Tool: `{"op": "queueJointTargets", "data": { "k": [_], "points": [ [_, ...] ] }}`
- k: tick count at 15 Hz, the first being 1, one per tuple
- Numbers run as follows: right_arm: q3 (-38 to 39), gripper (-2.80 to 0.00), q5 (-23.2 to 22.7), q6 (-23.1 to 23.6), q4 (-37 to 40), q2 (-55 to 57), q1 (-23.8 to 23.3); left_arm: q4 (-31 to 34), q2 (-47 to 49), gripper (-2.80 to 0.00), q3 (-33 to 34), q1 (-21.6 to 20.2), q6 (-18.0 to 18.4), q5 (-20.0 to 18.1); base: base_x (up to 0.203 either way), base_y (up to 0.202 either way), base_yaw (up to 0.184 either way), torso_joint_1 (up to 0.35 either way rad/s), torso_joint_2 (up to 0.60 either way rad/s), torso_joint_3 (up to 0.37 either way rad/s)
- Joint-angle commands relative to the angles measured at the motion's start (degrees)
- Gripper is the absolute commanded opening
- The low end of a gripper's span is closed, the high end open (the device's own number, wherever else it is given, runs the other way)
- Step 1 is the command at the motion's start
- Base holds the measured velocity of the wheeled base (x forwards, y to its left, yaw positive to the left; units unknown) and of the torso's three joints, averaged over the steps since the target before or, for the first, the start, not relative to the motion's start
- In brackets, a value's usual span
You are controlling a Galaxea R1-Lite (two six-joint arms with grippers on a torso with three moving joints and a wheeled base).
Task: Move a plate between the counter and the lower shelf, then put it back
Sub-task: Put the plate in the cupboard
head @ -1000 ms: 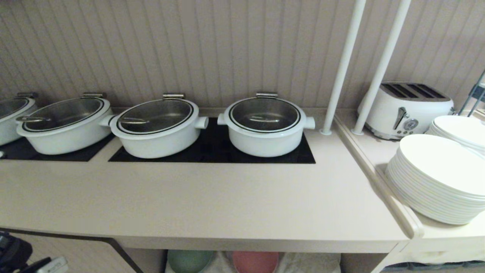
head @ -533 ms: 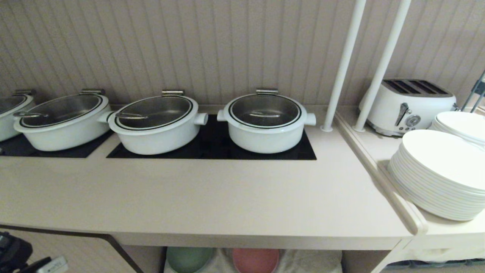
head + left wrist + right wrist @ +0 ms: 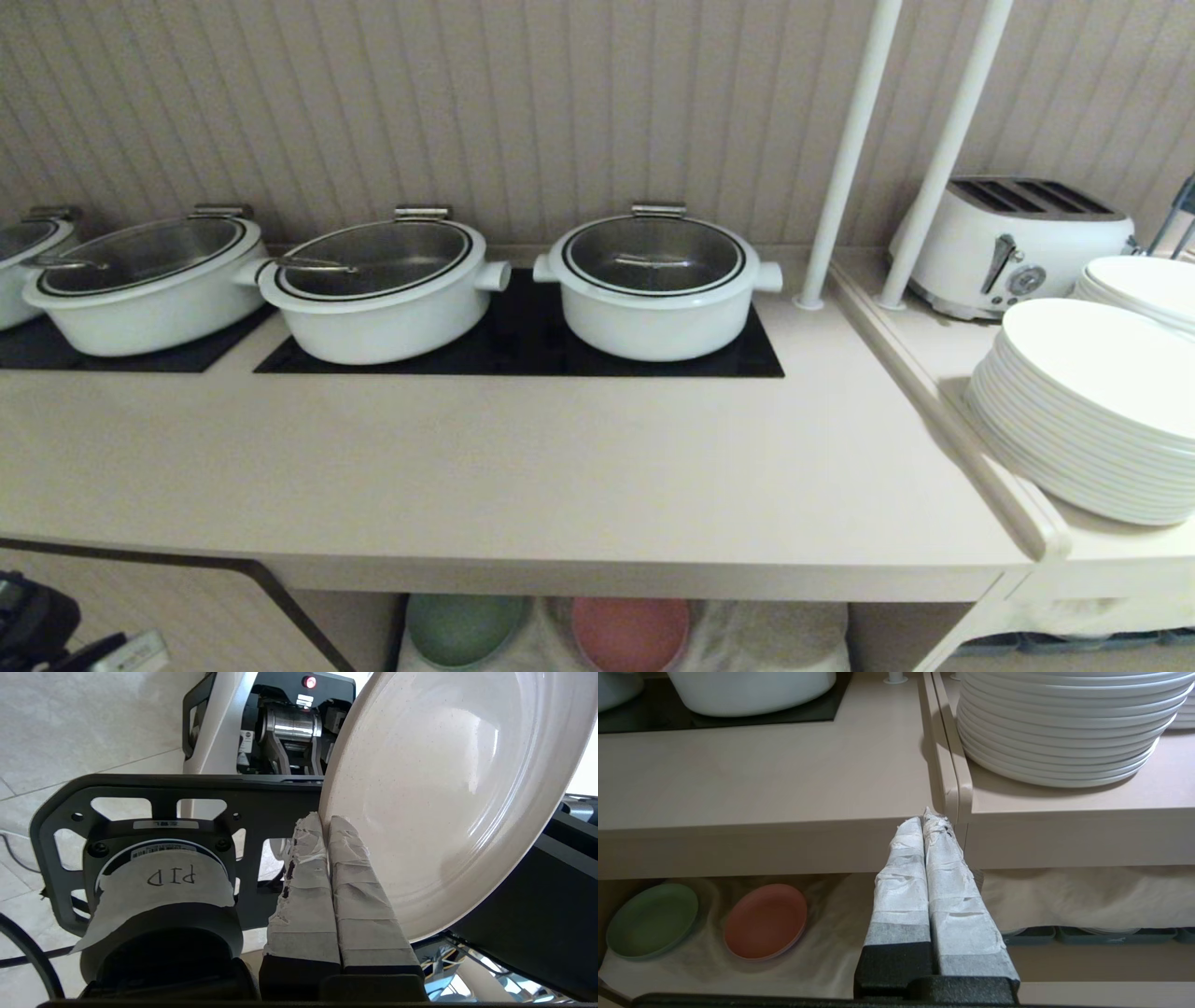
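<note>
My left gripper (image 3: 325, 819) is shut on the rim of the small cream plate (image 3: 439, 788) and holds it on edge, low down beside my own base, away from the counter. In the head view only a dark bit of the left arm (image 3: 37, 625) shows at the bottom left. The beige counter (image 3: 523, 467) runs across in front. Under it the lower shelf (image 3: 775, 635) shows white cloth, a green plate (image 3: 464, 627) and a pink plate (image 3: 630, 633). The right gripper (image 3: 927, 816) is shut and empty, parked level with the counter's front edge (image 3: 761, 844).
Four white pots (image 3: 653, 285) stand on black hob panels (image 3: 523, 350) at the back of the counter. To the right are two white poles (image 3: 845, 159), a toaster (image 3: 1018, 243) and stacked white dinner plates (image 3: 1092, 411) on a narrower top. Grey-blue trays (image 3: 1069, 934) sit below those.
The whole head view has shifted: pots and counter sit higher in the picture and more of the lower shelf shows, so the camera has moved. The left arm's bit at the corner is unchanged.
</note>
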State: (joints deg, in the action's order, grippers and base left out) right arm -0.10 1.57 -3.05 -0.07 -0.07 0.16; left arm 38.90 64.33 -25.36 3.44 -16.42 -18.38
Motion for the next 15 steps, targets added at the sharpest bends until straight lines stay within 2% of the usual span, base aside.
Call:
{"op": "queueJointTargets", "data": {
  "k": [1, 15],
  "points": [
    [0.01, -2.80, 0.01, -0.02, -0.01, 0.07, 0.02, 0.13, 0.01, -2.80, 0.31, -0.01, -0.01, -0.25, 0.000, 0.000, 0.000, -0.150, 0.30, 0.155],
    [0.01, -2.80, 0.01, -0.02, -0.01, 0.07, 0.02, 0.13, -0.08, -2.80, 0.40, -0.01, -0.10, -0.34, 0.000, 0.000, 0.000, -0.159, 0.34, 0.179]
  ]
}}
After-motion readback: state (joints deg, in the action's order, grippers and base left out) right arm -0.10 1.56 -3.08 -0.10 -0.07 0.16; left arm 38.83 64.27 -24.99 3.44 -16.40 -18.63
